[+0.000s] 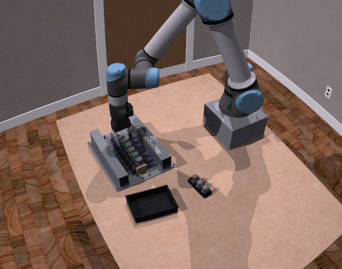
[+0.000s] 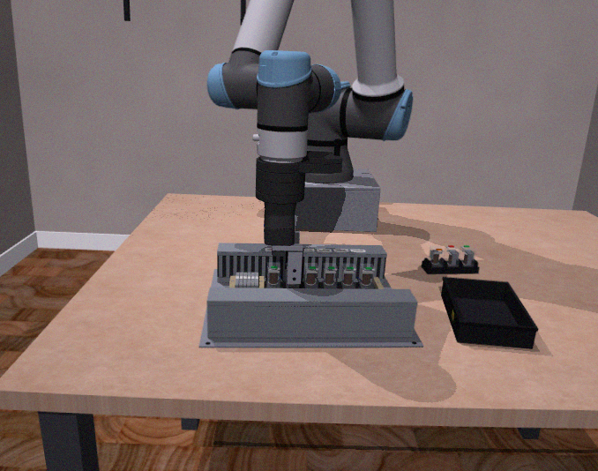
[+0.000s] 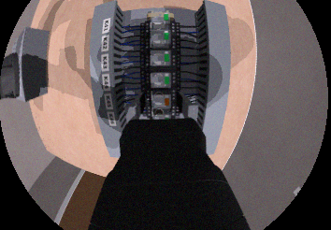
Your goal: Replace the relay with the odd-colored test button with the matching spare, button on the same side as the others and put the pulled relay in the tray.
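Note:
A grey control panel [image 1: 130, 153] holds a row of relays [image 3: 160, 56] between two wire ducts. Most have green test buttons. One has an orange button [image 3: 165, 102], second from the row's far end, and shows in the wrist view right at the gripper's edge. My gripper [image 2: 293, 271] is open and lowered into the row, its fingers on either side of that relay and hiding it in the exterior view. It also shows in the top view [image 1: 123, 134]. A black holder [image 1: 200, 185] carries three spares with orange, red and green [image 2: 466, 246] buttons. The black tray [image 1: 151, 203] is empty.
The slotted wire ducts [image 2: 302, 255] stand close on both sides of the relay row. Pale terminal blocks [image 2: 246, 280] sit at the row's end. The robot's grey base [image 1: 234, 125] stands behind the panel. The tray [image 2: 488, 317] and spare holder [image 2: 450, 261] lie beside it.

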Motion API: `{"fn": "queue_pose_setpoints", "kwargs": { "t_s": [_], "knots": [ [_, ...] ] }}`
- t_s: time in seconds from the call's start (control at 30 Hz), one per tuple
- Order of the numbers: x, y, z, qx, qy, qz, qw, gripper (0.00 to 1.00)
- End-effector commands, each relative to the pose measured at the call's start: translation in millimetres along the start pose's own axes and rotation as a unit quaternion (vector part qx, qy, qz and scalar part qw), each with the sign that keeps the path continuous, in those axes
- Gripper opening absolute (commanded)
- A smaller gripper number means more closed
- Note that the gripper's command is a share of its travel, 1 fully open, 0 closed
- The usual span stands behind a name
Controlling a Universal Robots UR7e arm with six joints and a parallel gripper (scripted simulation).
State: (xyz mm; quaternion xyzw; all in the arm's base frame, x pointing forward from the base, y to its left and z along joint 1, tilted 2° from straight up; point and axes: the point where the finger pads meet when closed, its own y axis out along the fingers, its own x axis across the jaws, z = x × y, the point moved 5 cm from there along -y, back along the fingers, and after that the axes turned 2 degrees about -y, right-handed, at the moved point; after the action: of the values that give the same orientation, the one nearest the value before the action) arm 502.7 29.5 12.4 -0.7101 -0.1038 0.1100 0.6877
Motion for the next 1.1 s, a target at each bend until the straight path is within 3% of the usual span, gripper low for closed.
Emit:
{"fn": "queue_pose_setpoints", "kwargs": {
  "t_s": [0.0,0.2,0.6,0.63,1.07],
  "knots": [
    [0.4,-0.3,-0.2,0.000,0.000,-0.001,1.000,1.00],
    [0.5,11.6,-0.3,0.000,0.000,-0.001,1.000,1.00],
    [0.5,11.6,-0.3,0.000,0.000,-0.001,1.000,1.00],
    [0.4,11.3,-0.2,0.000,0.000,-0.001,1.000,0.00],
    [0.4,11.3,-0.2,0.000,0.000,-0.001,1.000,0.00]
  ]
}}
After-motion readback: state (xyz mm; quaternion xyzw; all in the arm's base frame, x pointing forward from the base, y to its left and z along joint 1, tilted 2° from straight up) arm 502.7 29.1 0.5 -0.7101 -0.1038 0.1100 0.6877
